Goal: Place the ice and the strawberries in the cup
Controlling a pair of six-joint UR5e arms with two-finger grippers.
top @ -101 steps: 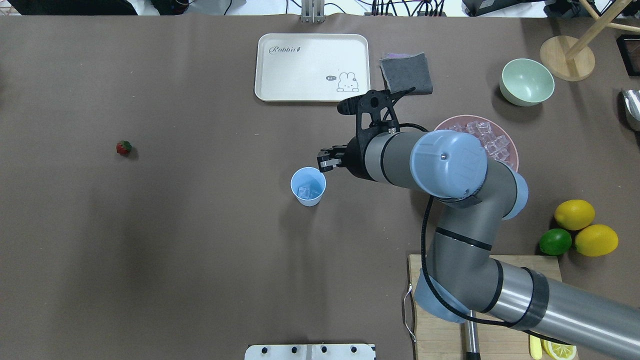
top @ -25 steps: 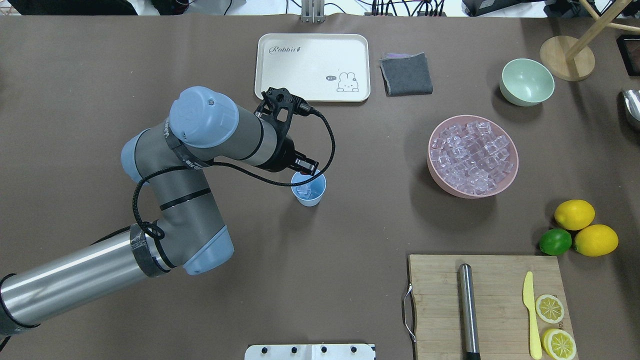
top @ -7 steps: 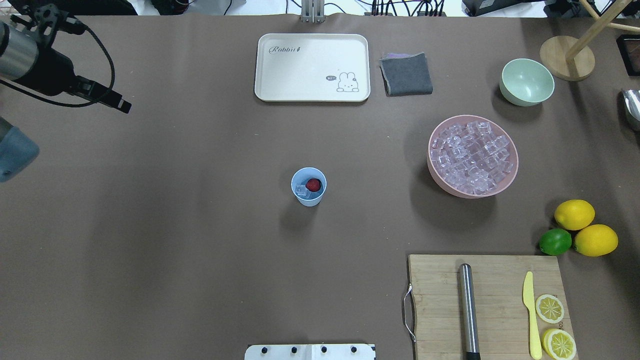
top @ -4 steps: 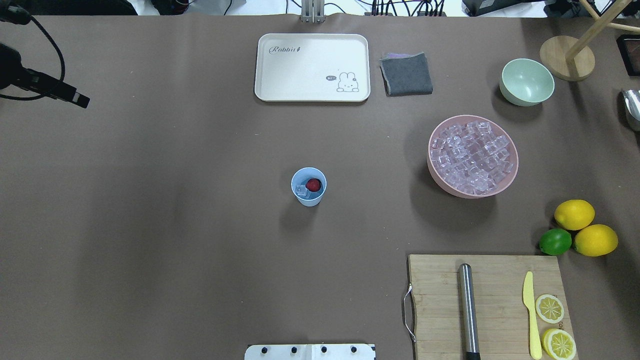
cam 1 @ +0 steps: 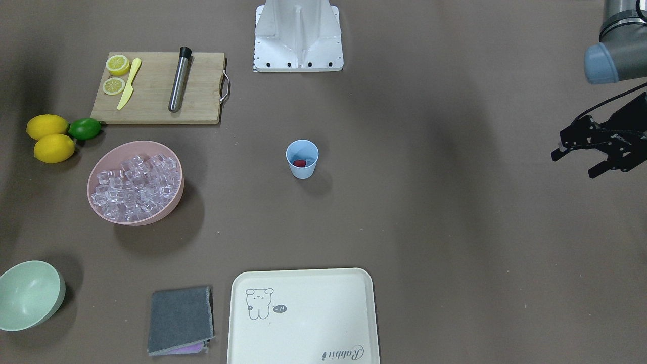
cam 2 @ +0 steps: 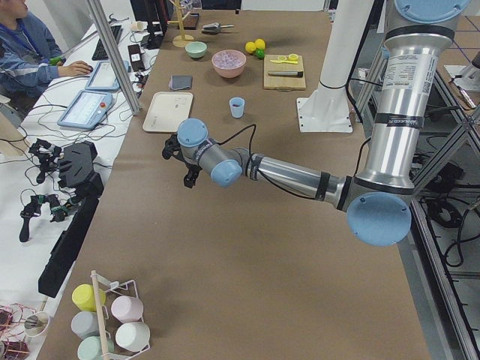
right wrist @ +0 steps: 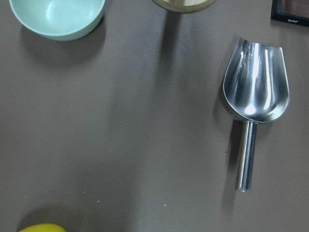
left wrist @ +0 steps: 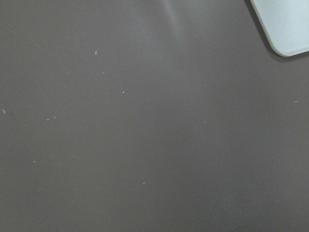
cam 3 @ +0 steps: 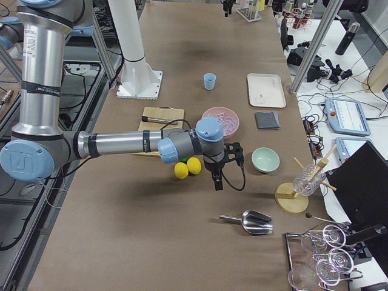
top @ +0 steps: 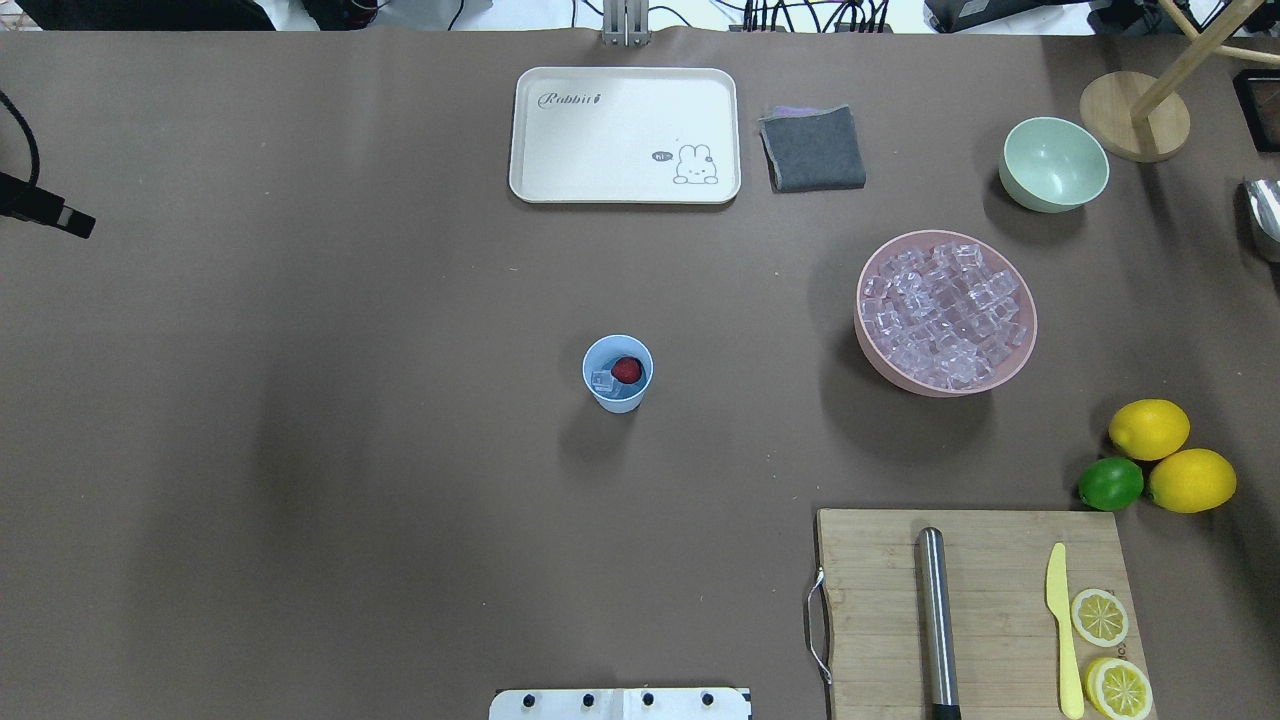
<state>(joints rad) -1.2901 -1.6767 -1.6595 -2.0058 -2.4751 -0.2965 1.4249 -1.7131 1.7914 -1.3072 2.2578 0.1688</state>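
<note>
The light blue cup stands upright mid-table, also in the front view. Inside it lie the red strawberry and a clear ice cube. Many more ice cubes fill the pink bowl to its right. My left gripper is high at the table's far left edge, far from the cup. It is open. My right gripper shows only in the right side view, near the lemons; it is open.
A cream tray, grey cloth and pale green bowl line the far side. Two lemons, a lime and a cutting board with steel rod and knife sit right. A metal scoop lies beyond.
The strawberry, earlier on the table at left, now lies in the cup with the ice. My left arm has pulled back leftward, nearly out of the overhead view.
</note>
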